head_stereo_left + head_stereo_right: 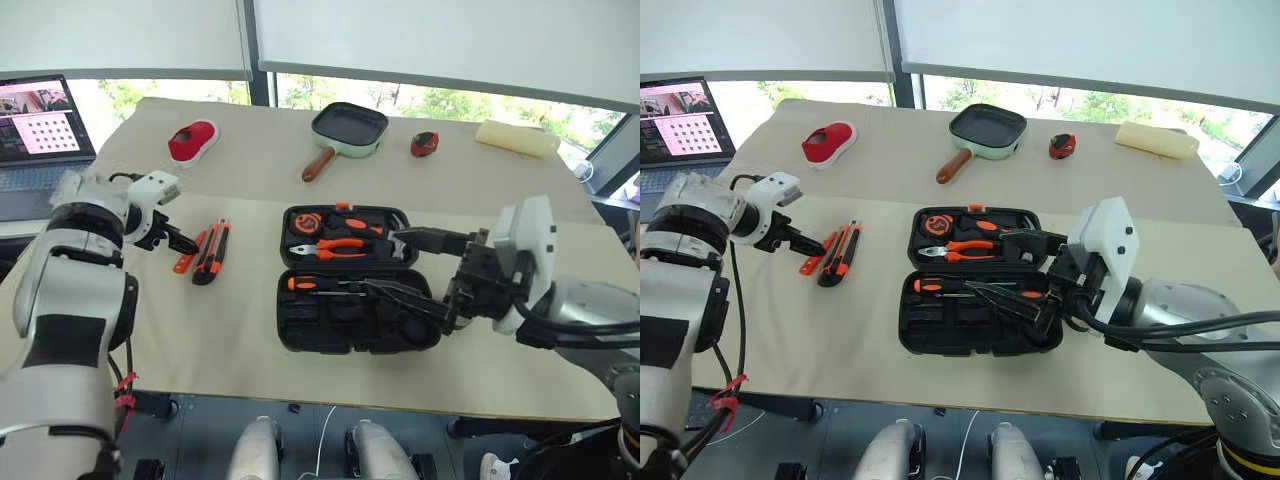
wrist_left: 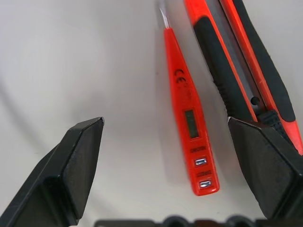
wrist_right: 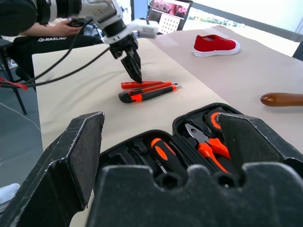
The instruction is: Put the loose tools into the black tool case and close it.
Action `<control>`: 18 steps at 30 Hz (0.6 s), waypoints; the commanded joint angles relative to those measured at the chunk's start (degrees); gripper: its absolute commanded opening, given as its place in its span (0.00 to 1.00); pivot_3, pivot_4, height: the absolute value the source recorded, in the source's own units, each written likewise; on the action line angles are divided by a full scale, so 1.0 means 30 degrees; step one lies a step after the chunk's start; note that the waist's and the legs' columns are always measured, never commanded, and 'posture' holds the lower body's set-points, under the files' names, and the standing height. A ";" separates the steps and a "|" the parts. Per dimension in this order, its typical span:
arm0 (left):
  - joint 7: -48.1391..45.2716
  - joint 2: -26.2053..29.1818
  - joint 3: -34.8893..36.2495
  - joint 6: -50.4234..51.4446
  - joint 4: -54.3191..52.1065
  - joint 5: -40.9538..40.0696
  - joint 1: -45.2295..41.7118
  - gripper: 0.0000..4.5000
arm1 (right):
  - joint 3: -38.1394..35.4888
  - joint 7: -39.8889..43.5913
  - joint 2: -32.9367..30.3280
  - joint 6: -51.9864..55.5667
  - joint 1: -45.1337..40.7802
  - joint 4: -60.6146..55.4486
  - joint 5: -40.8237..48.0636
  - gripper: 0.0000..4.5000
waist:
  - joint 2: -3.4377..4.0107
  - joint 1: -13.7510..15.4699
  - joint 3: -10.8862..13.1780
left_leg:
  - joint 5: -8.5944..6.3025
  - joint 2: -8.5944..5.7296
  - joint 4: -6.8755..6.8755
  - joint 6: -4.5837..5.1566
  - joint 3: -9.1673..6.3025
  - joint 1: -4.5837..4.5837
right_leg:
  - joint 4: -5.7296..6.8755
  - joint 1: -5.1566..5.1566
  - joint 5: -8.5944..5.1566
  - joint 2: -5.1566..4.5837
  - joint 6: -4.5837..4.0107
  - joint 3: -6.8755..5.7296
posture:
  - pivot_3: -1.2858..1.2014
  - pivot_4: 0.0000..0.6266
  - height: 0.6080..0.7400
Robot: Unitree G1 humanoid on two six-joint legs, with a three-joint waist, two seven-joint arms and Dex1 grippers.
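Left gripper (image 2: 163,163), jaws spread and empty, hovers over the red tester pen (image 2: 188,118) lying beside the utility knife (image 1: 211,252) on the surface (image 1: 220,330), left of the open black tool case (image 1: 345,280); light, stiff, slippery, best pinched mid-body

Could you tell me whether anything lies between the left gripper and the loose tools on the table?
Nothing visible does. The left gripper, jaws open, hangs over the slim orange tester, with the utility knife beside it and bare table around.

Beige table (image 1: 250,340) bears case (image 1: 345,320), tools (image 1: 205,252), pan (image 1: 349,128).
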 commanded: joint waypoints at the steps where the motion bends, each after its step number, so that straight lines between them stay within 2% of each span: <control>1: 0.0480 -0.0276 0.0168 -0.0009 -0.0036 0.0262 0.0106 1.00 | -0.0261 -0.0064 -0.0318 -0.0432 -0.0290 -0.0175 0.0246 0.99 | 0.0000 -0.0001 0.0000 | 0.0000 0.0001 0.0013 0.0000 -0.0004 -0.0011 | 0.0001 -0.0005 0.0002 0.0000 0.0003 -0.0004 | 0.52 0.24 1.00; 4: 0.0827 -0.0462 0.0172 -0.0238 0.0074 0.0422 0.0341 1.00 | -0.0275 -0.0229 -0.0322 -0.0446 -0.0213 -0.0286 0.0302 0.99 | 0.0001 -0.0020 -0.0001 | -0.0002 0.0000 0.0018 0.0003 -0.0008 -0.0010 | 0.0007 -0.0005 0.0003 0.0001 0.0004 -0.0005 | 0.52 0.24 1.00; 7: 0.0869 -0.0738 -0.0107 -0.0523 0.0085 0.0731 0.0610 0.83 | -0.0252 -0.0541 -0.0269 -0.0488 -0.0025 -0.0523 0.0376 1.00 | 0.0003 -0.0011 -0.0002 | -0.0002 -0.0001 0.0025 0.0003 -0.0014 -0.0005 | 0.0019 0.0004 0.0003 0.0001 0.0004 -0.0007 | 0.52 0.24 1.00; 10: 0.0893 -0.0880 0.0064 -0.0534 0.0136 0.0807 0.0615 0.59 | -0.0279 -0.0758 -0.0270 -0.0512 0.0124 -0.0688 0.0441 1.00 | 0.0005 0.0014 -0.0003 | -0.0002 -0.0004 0.0034 0.0003 -0.0015 -0.0002 | 0.0019 0.0014 0.0004 -0.0002 0.0006 -0.0007 | 0.52 0.24 1.00; 11: 0.0892 -0.0885 0.0101 -0.0544 0.0150 0.0833 0.0609 0.56 | -0.0299 -0.0791 -0.0281 -0.0518 0.0156 -0.0715 0.0463 1.00 | 0.0006 0.0025 -0.0005 | -0.0002 -0.0004 0.0034 0.0003 -0.0015 -0.0002 | 0.0019 0.0015 0.0004 -0.0002 0.0006 -0.0007 | 0.52 0.24 1.00; 12: 0.0882 -0.0877 0.0112 -0.0594 0.0158 0.0874 0.0624 0.43 | -0.0318 -0.0828 -0.0291 -0.0527 0.0186 -0.0737 0.0480 1.00 | 0.0006 0.0022 -0.0005 | -0.0002 -0.0004 0.0034 0.0003 -0.0016 0.0003 | 0.0019 0.0019 0.0004 -0.0002 0.0007 -0.0007 | 0.52 0.24 1.00; 14: 0.0782 -0.0836 0.0077 -0.0883 0.0141 0.0956 0.0712 0.37 | -0.0361 -0.0872 -0.0338 -0.0540 0.0224 -0.0729 0.0514 1.00 | 0.0006 0.0021 -0.0005 | -0.0002 -0.0004 0.0038 0.0003 -0.0015 0.0004 | 0.0024 0.0020 0.0005 -0.0002 0.0008 -0.0006 | 0.52 0.24 1.00; 16: 0.0631 -0.0602 -0.0070 -0.1347 0.0097 0.1132 0.0896 0.17 | -0.0408 -0.0797 -0.0443 -0.0534 0.0389 -0.0698 0.0420 1.00 | 0.0013 0.0022 -0.0009 | -0.0002 -0.0004 0.0038 0.0003 -0.0015 0.0008 | 0.0024 0.0021 0.0006 -0.0002 0.0008 -0.0006 | 0.52 0.24 1.00; 17: 0.0673 -0.0445 0.0050 -0.1395 0.0092 0.1064 0.0893 0.11 | -0.0434 -0.0700 -0.0501 -0.0537 0.0572 -0.0679 0.0313 1.00 | 0.0015 0.0023 -0.0011 | -0.0002 -0.0005 0.0038 0.0003 -0.0015 0.0011 | 0.0024 0.0025 0.0005 -0.0002 0.0008 -0.0006 | 0.52 0.24 1.00; 18: 0.0718 -0.0352 0.0155 -0.1395 0.0097 0.1007 0.0872 0.09 | -0.0466 -0.0620 -0.0553 -0.0560 0.0722 -0.0665 0.0244 1.00 | 0.0014 0.0020 -0.0011 | -0.0002 -0.0004 0.0037 0.0003 -0.0015 0.0015 | 0.0024 0.0027 0.0006 -0.0002 0.0008 -0.0006 | 0.52 0.24 1.00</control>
